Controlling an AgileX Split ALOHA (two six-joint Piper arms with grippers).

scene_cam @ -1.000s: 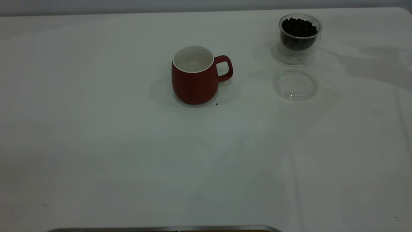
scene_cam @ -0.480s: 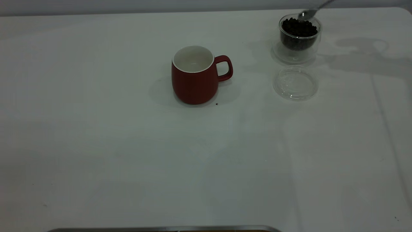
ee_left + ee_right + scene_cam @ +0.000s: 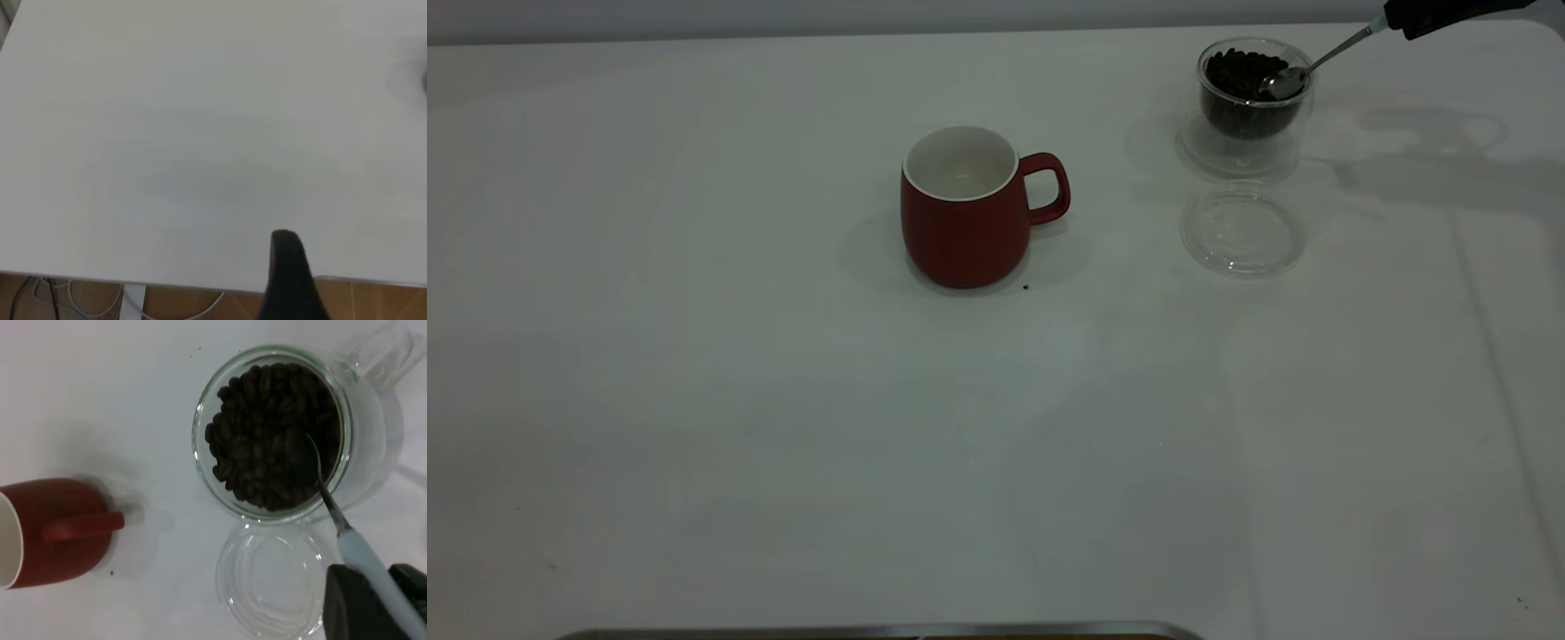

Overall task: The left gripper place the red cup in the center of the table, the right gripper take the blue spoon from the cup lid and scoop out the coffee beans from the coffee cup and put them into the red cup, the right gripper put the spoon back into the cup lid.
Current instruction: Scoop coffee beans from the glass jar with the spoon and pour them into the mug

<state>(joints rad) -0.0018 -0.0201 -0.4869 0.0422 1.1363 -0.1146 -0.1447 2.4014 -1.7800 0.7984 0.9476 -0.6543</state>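
Scooping beans from the glass cup is the step in hand, judged from the spoon bowl already lying among them.

Starting at the left: left gripper [image 3: 288, 280] parked over the bare bench [image 3: 694, 427] edge, only one dark finger in sight, but the fingers are open. Red cup [image 3: 965, 206] upright near the bench centre, white inside empty, handle turned toward the glass cup; one stray dark speck just beside its base.

Further right: cup lid [image 3: 1243, 229] flat and empty, just in front of the coffee cup [image 3: 1255, 105]. Coffee beans [image 3: 273, 433] filling that cup nearly to the rim. Blue spoon [image 3: 360, 550] clamped by its pale handle in the fingers of the right gripper [image 3: 373, 603].

To do well: push the bowl under the beans, level it before lifting, avoid knocking the glass rim, carry slowly toward the red cup.
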